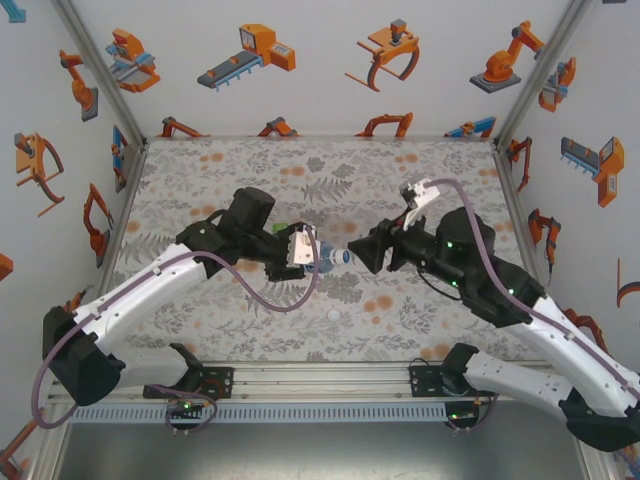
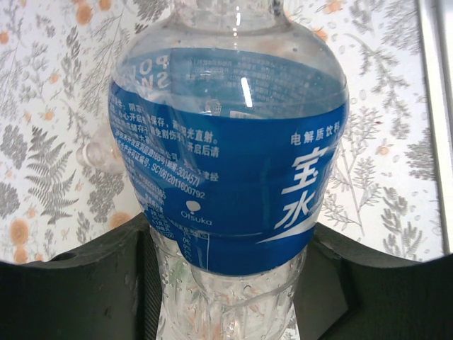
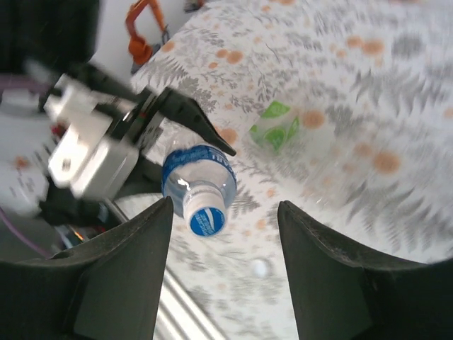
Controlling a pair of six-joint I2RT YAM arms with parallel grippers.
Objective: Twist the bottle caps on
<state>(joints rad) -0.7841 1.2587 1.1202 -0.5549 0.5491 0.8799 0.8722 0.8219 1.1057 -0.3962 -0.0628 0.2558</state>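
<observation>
My left gripper [image 1: 303, 250] is shut on the lower body of the clear bottle with the blue label [image 2: 226, 170], holding it lying sideways above the mat with its neck toward the right arm. A white cap with a blue top [image 3: 207, 220] sits on that bottle's neck. My right gripper [image 3: 223, 273] is open just in front of this cap, its fingers [image 3: 127, 276] wide apart and not touching it. A loose white cap [image 1: 333, 315] lies on the mat below the bottle. The green-tinted bottle [image 3: 276, 128] lies on the mat beyond the left gripper.
The floral mat [image 1: 300, 180] covers the table between white walls with robot pictures. A metal rail [image 1: 320, 380] runs along the near edge by the arm bases. A faint clear plastic shape [image 2: 98, 152] lies on the mat left of the held bottle.
</observation>
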